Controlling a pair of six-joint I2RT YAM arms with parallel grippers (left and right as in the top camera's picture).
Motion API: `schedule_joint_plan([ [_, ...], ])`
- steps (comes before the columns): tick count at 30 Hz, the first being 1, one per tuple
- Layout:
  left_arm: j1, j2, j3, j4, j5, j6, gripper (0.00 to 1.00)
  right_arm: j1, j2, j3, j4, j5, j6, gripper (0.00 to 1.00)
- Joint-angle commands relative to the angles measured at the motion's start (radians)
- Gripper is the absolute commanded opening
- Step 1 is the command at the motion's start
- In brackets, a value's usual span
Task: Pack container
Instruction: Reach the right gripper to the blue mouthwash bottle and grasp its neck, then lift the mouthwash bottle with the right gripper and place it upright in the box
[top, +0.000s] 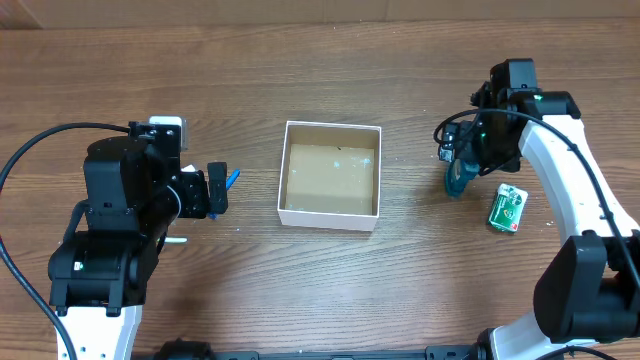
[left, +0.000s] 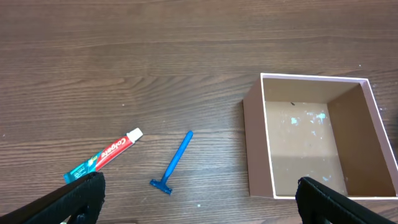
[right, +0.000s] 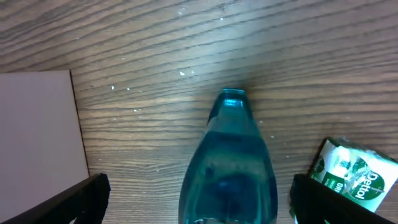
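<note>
The container, a square white box with a brown inside, stands mid-table and holds nothing; it also shows in the left wrist view. My left gripper is open and empty, left of the box, above a blue razor and a red and teal toothpaste tube; its fingers are spread wide. My right gripper is open, right of the box. Its fingers straddle a clear blue bottle without touching it. The bottle also shows in the overhead view.
A green and white soap pack lies right of the bottle, close to my right finger in the right wrist view. The box's corner is left of the bottle. The razor tip shows by the left gripper.
</note>
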Motion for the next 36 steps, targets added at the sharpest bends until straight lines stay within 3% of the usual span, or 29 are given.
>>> schedule_joint_plan([
  [1,0.005,0.002,0.026,-0.008,0.018,-0.010,1.00,-0.002,0.007,0.020,0.006,0.018,0.004,0.93],
  [6,0.005,0.002,0.026,-0.008,0.018,-0.009,1.00,-0.002,0.007,0.020,0.006,0.032,0.004,0.84],
  [10,0.005,0.002,0.026,-0.008,0.018,-0.010,1.00,-0.002,0.007,0.020,0.005,0.032,0.004,0.64],
  [14,0.005,0.002,0.026,-0.008,0.018,-0.009,1.00,-0.002,0.007,0.020,0.005,0.031,0.004,0.55],
  [28,0.005,0.001,0.026,-0.008,0.018,-0.009,1.00,-0.002,0.007,0.020,0.005,0.035,0.004,0.37],
  [32,0.005,0.001,0.026,-0.007,0.018,-0.009,1.00,-0.002,0.007,0.021,0.006,0.034,0.004,0.22],
  [35,0.005,0.001,0.026,-0.008,0.018,-0.010,1.00,-0.001,0.006,0.039,-0.003,0.034,0.005,0.04],
  [36,0.005,0.001,0.026,-0.008,0.018,-0.009,1.00,0.000,0.004,0.055,-0.016,0.034,0.006,0.04],
])
